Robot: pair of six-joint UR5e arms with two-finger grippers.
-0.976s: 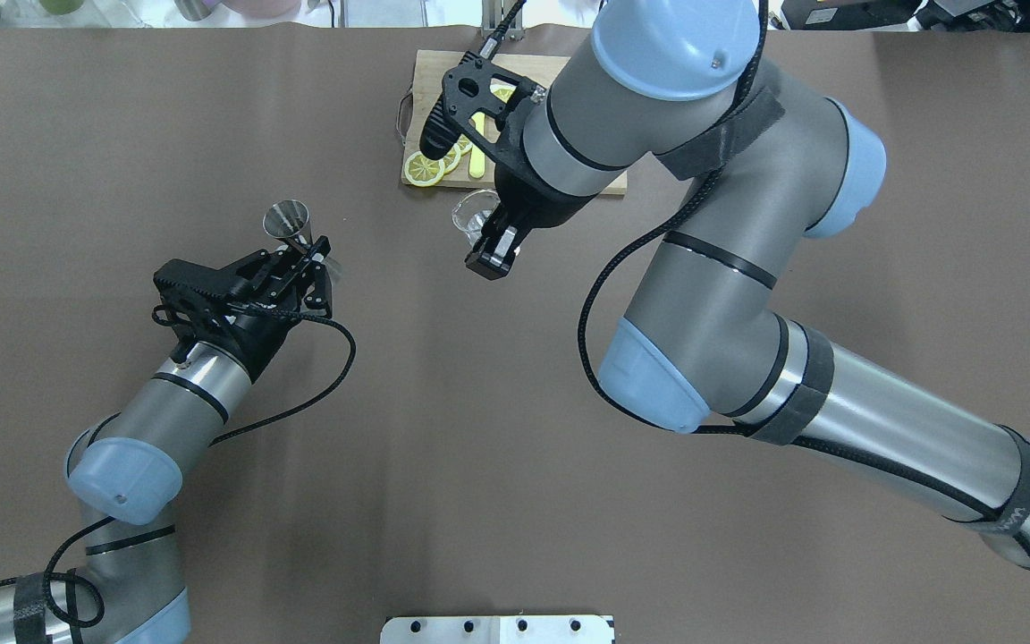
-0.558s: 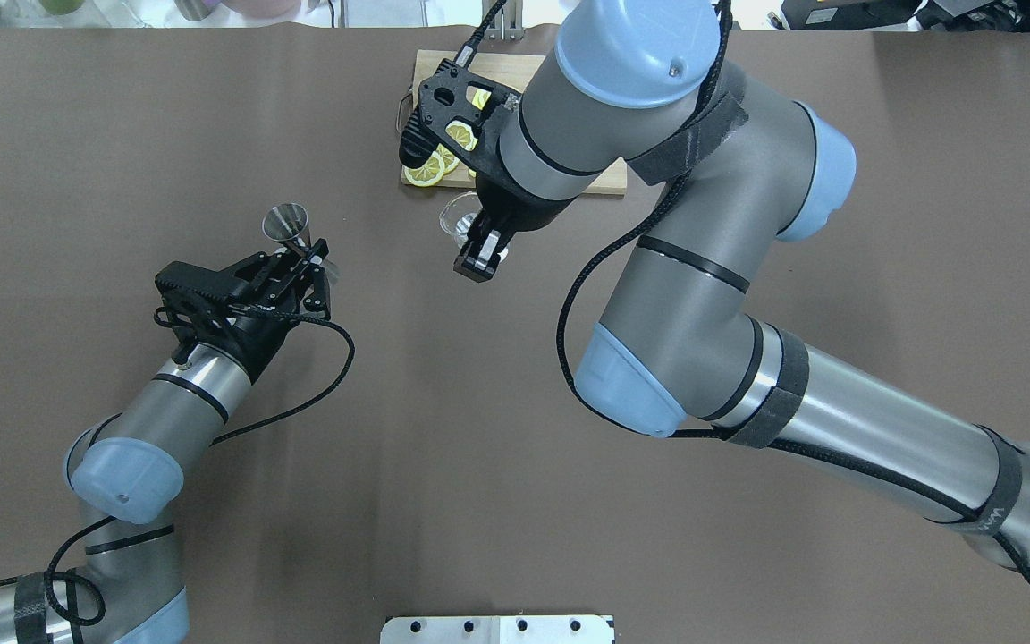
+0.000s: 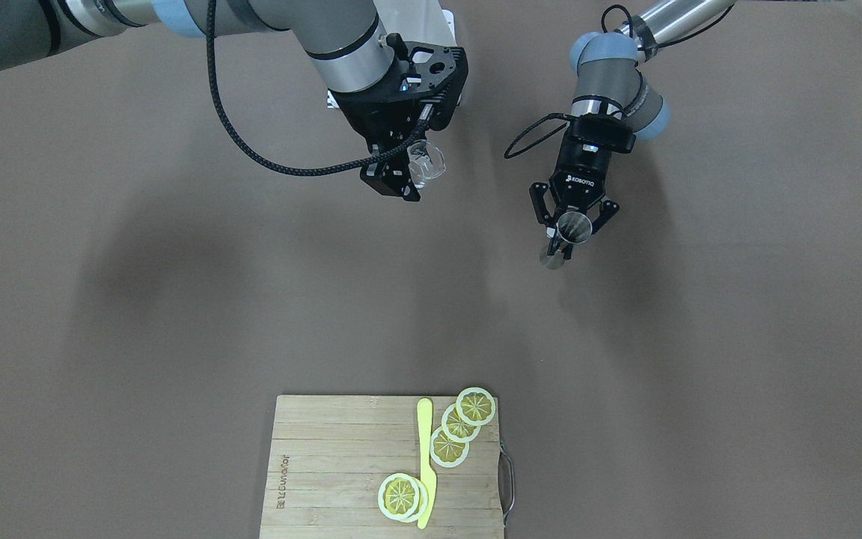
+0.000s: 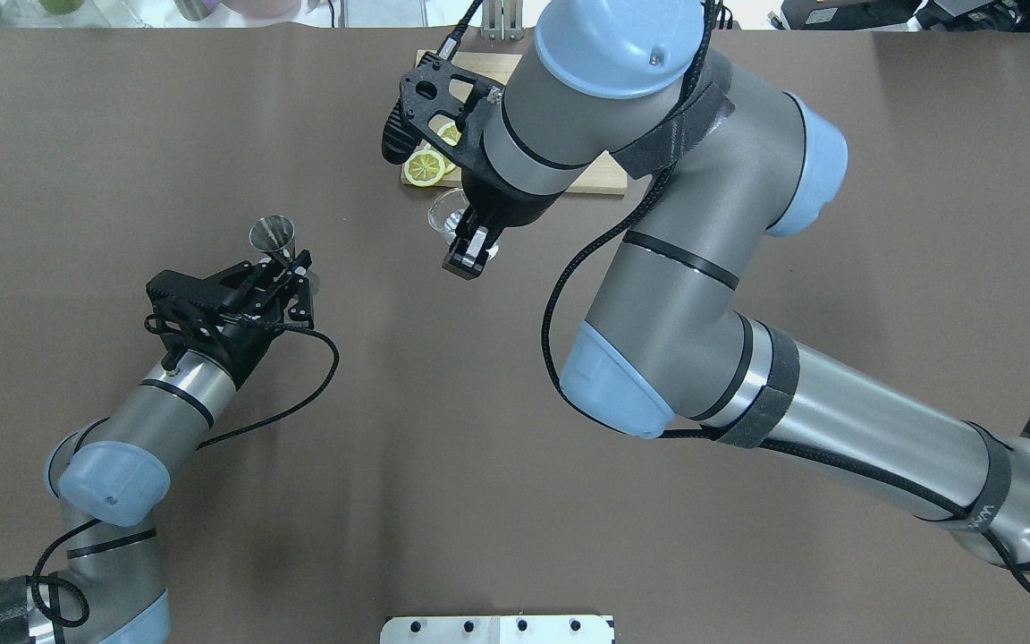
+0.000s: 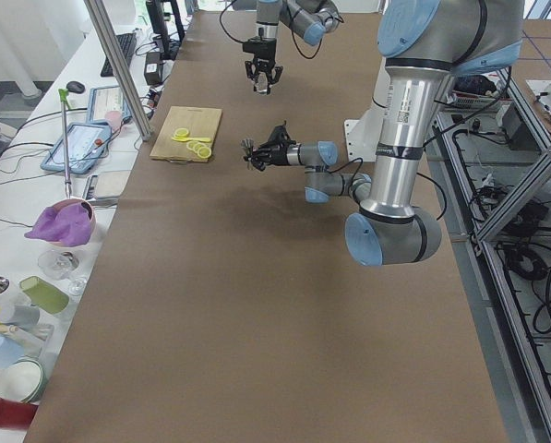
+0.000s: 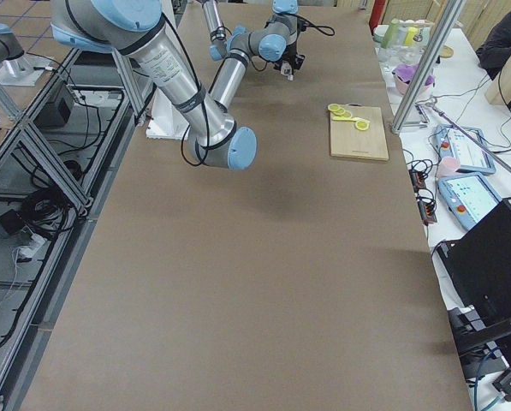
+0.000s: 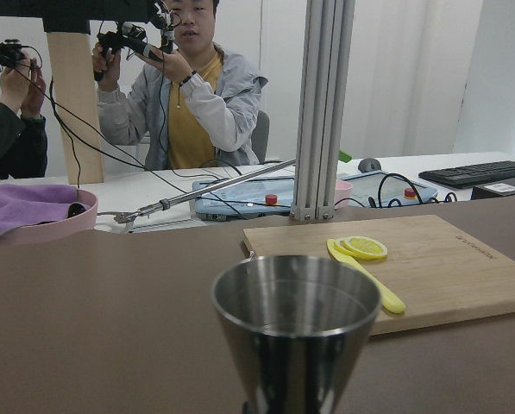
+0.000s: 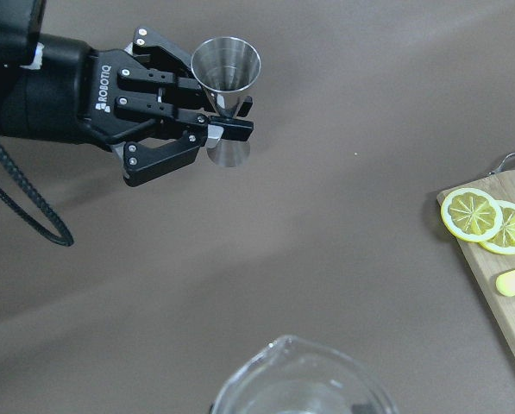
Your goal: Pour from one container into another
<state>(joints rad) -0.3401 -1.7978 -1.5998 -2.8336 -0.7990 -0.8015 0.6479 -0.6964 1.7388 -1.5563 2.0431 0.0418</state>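
Observation:
A steel double-cone jigger [image 4: 272, 236] [image 3: 572, 227] [image 8: 226, 67] stands upright in the air, with my left gripper [image 4: 297, 277] [image 8: 222, 131] shut on its narrow waist. Its open cup is in the lower middle of the left wrist view [image 7: 294, 336]. A clear glass pitcher with a spout [image 4: 445, 213] [image 3: 427, 161] [image 8: 302, 390] is held above the table by my right gripper [image 4: 470, 250] [image 3: 398, 177], which is shut on it. The pitcher is to the right of the jigger in the overhead view, a gap apart.
A wooden cutting board [image 3: 326, 464] [image 4: 604, 183] with lemon slices [image 3: 461, 427] and a yellow knife [image 3: 425, 464] lies at the table's far side, partly under my right arm in the overhead view. Operators sit beyond the table [image 7: 188, 95].
My right arm has carried the pitcher leftward, toward the jigger. My left gripper with the jigger has shifted slightly downward.

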